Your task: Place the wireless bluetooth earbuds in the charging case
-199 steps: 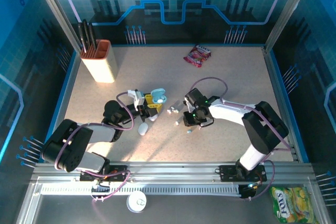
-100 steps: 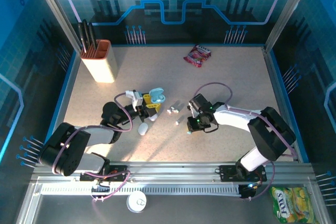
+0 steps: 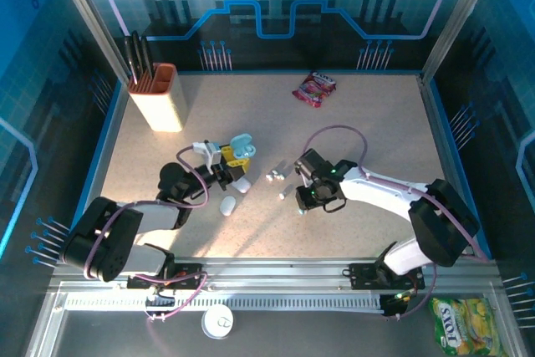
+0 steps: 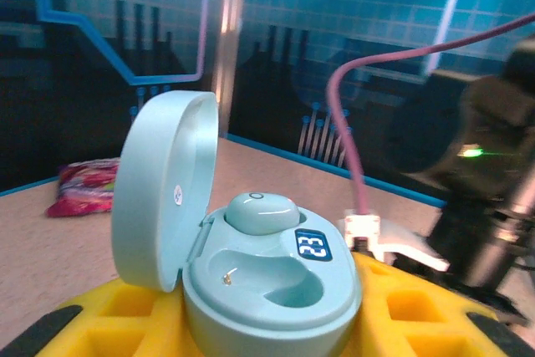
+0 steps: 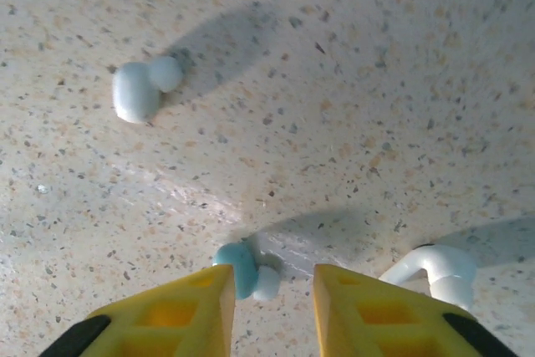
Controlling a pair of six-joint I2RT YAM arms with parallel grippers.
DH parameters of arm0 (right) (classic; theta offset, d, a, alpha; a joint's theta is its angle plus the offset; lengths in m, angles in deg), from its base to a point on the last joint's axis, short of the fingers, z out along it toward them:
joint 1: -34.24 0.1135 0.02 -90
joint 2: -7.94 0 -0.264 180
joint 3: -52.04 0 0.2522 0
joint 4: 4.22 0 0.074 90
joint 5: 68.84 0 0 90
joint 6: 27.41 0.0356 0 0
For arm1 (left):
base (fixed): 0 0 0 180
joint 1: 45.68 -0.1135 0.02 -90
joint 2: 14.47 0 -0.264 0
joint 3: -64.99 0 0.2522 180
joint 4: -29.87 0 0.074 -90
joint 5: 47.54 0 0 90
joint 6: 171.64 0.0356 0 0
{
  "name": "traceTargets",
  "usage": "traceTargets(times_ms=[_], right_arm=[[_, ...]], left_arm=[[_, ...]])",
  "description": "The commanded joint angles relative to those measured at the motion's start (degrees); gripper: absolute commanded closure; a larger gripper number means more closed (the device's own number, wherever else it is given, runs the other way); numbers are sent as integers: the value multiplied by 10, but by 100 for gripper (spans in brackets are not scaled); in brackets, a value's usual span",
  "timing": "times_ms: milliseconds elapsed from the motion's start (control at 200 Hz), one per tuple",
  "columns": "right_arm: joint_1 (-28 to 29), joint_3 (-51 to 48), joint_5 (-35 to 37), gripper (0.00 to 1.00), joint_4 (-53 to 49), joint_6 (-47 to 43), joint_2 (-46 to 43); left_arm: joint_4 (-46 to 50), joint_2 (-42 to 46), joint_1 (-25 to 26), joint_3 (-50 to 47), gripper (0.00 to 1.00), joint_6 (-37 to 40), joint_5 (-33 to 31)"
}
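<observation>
The left hand (image 3: 231, 159) is pinched on the light-blue charging case (image 4: 267, 290), which sits between its yellow fingers (image 4: 125, 323) with the lid (image 4: 163, 194) swung up. One seated earbud (image 4: 259, 211) fills one well of the case, and the well beside it is bare. The right hand (image 5: 272, 290) hangs low over the speckled desk (image 5: 351, 81) with its fingers spread, a loose blue earbud (image 5: 242, 269) lying between the tips against one of them, a pale earbud (image 5: 138, 89) well apart from it, and a white earbud (image 5: 439, 272) just outside the other fingertip.
</observation>
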Motion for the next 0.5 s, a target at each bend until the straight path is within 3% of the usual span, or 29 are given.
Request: traceTargets(times_ms=[0,240,495], right_arm=[[57,51,129,62,-90,10,2],[171,176,267,57,-250,30,122],[210,219,291,57,-279,39,208]], left_arm=[[-17,19,-23,-15,62,-10,-33],[-11,26,-65,-18,63,-3,-31],[3,43,-76,-18,63,-4,-21]])
